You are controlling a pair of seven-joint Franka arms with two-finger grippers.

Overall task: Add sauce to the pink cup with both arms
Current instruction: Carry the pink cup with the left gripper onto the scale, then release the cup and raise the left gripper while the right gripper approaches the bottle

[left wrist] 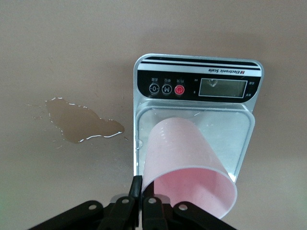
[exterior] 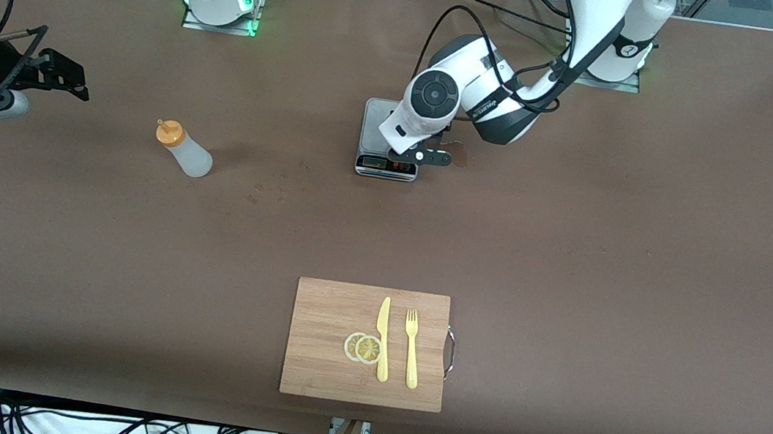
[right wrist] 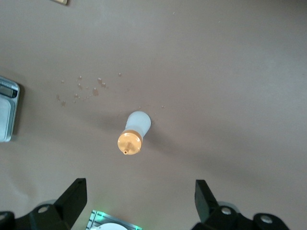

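The pink cup [left wrist: 187, 163] is over the tray of a small digital scale [left wrist: 199, 84], open mouth toward the left wrist camera. My left gripper [left wrist: 140, 184] is shut on the cup's rim wall, one finger inside and one outside. I cannot tell whether the cup's base touches the tray. In the front view the left gripper [exterior: 417, 156] covers the scale [exterior: 382, 165] and the cup is hidden. The sauce bottle [exterior: 185, 148] with its orange cap stands upright toward the right arm's end of the table. My right gripper [right wrist: 140, 191] hangs open and empty, high beside the bottle [right wrist: 134, 132], at the table's end [exterior: 75, 79].
A brown puddle [left wrist: 81, 123] lies on the table beside the scale. Small droplets [right wrist: 86, 88] dot the cloth between bottle and scale. A wooden cutting board [exterior: 317, 363] near the front edge carries a yellow knife [exterior: 382, 338], a fork [exterior: 411, 349] and two lemon slices [exterior: 363, 347].
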